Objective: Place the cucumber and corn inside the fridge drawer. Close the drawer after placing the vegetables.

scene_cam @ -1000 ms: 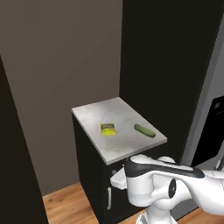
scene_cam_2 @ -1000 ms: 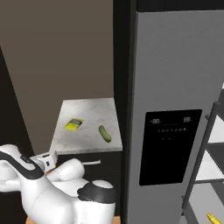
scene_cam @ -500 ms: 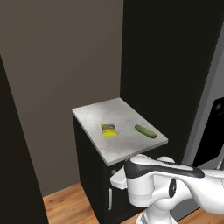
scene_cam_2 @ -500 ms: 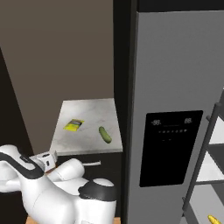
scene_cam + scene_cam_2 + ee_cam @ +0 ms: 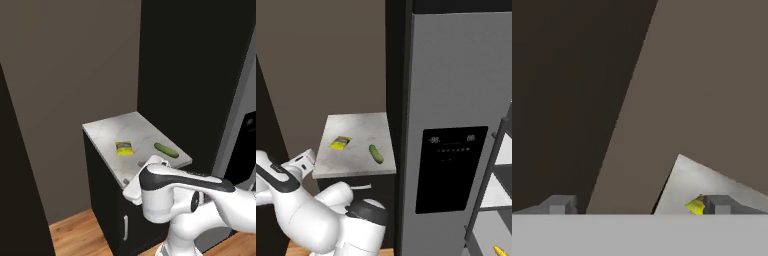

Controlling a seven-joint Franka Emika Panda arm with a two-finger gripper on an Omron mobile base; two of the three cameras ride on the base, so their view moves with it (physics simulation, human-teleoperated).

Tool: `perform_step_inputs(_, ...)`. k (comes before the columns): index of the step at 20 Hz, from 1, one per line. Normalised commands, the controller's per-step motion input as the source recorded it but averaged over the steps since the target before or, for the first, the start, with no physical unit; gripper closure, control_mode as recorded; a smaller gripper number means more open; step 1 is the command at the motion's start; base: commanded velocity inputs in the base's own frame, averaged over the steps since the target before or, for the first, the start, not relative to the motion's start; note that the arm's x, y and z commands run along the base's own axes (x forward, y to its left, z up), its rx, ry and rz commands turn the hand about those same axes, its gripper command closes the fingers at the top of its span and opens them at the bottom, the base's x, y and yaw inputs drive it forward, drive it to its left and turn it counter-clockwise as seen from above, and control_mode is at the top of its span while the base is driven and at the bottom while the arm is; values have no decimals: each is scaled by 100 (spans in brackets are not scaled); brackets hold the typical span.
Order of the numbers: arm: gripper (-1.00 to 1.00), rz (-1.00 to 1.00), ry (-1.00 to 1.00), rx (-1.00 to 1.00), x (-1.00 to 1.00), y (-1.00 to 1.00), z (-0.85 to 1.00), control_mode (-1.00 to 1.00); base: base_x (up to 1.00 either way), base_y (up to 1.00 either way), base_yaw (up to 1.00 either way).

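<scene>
nearest to you, the gripper (image 5: 637,205) hangs just off the front edge of the marble counter (image 5: 131,131), its two tips standing well apart with nothing between them, so read it as released and empty. from the hand view the snack packet (image 5: 695,205) sits at about 4 o'clock, just beside the right tip, with a corner of the counter behind it. the cucumber (image 5: 165,149) lies flat on the counter, at 3 o'clock from the packet (image 5: 124,148) and near the counter's right edge, untouched; in the right base view it shows just beside the fridge door (image 5: 458,125). you have, as far as this shows, done none of the task: the cucumber is not yet picked, and a small yellow thing low in the open fridge at 5 o'clock of the right base view is probably the corn (image 5: 499,250), though it is too small to be sure and whether it lies in the drawer cannot be told. both vegetables and the closing of the drawer are left, i judge. the counter tops a dark cabinet (image 5: 107,200) on a wood floor (image 5: 75,232), with a plain brown wall (image 5: 70,65) behind and white fridge shelves (image 5: 498,195) at the far right.
</scene>
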Motion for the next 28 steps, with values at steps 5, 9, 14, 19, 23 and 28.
perform_step_inputs(5,-100,-12,-18,-43,-3,-11,100,-100,0,0,0)
perform_step_inputs(9,-100,-24,-34,-63,-6,-11,94,-100,0,0,0)
perform_step_inputs(14,-100,-24,-36,-63,-12,-4,99,-100,0,0,0)
perform_step_inputs(19,-100,-10,-50,-65,-11,-12,82,-100,0,0,0)
perform_step_inputs(23,-100,-7,-54,-70,-15,-10,69,-100,0,0,0)
perform_step_inputs(28,-100,-16,-49,-68,-36,-14,56,-100,0,0,0)
